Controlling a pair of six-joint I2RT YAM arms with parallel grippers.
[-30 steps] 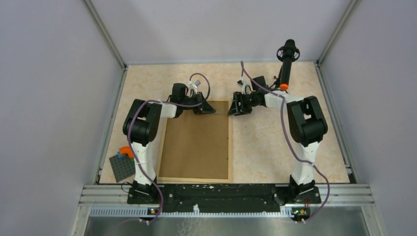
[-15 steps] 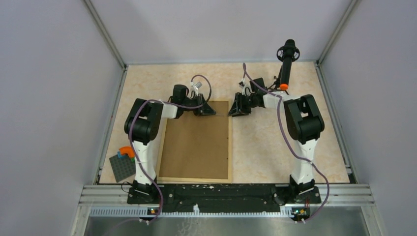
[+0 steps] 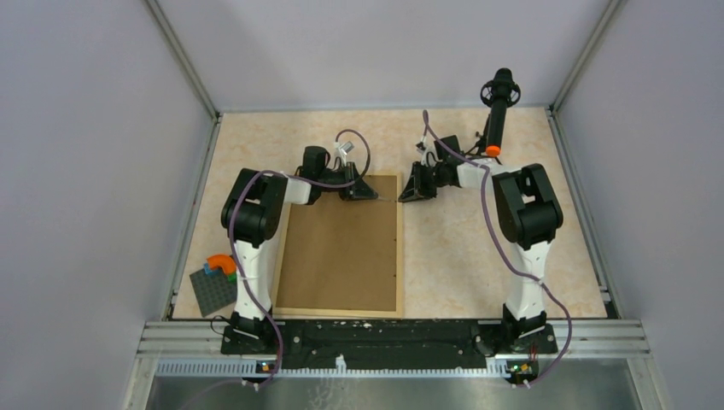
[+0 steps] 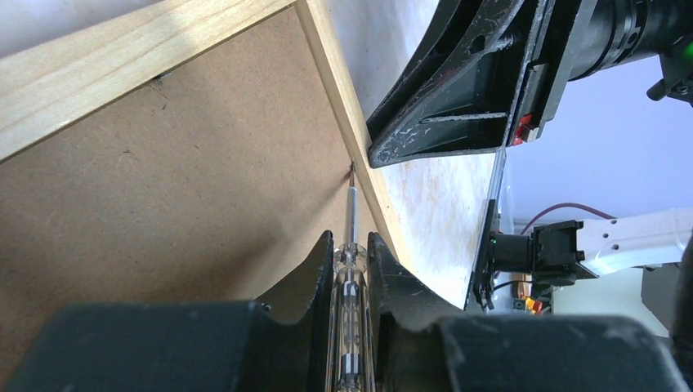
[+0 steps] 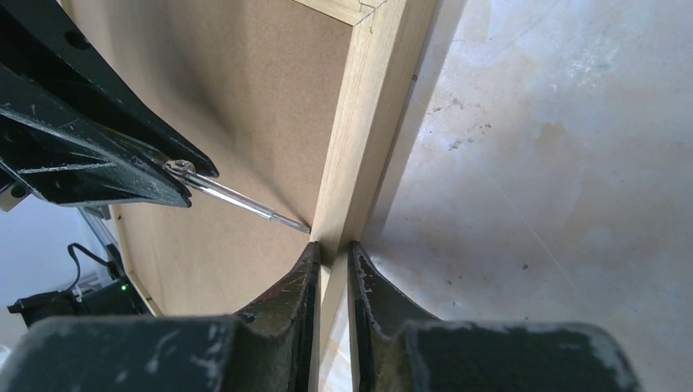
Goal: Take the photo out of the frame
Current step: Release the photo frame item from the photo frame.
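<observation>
Lying face down on the desk [image 3: 461, 256], the frame [image 5: 359, 139] has its rail braced by the right jaws while the left jaws clench a screwdriver [image 4: 351, 269], tip at the rail's inner edge; lever shallow and gently to spare the photo, unseen underneath.

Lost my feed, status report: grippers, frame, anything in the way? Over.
Left gripper shut on screwdriver, tip at edge of backing board. Right gripper rests against frame rail. Frame face down, photo hidden under it. Nothing else in the way.
</observation>
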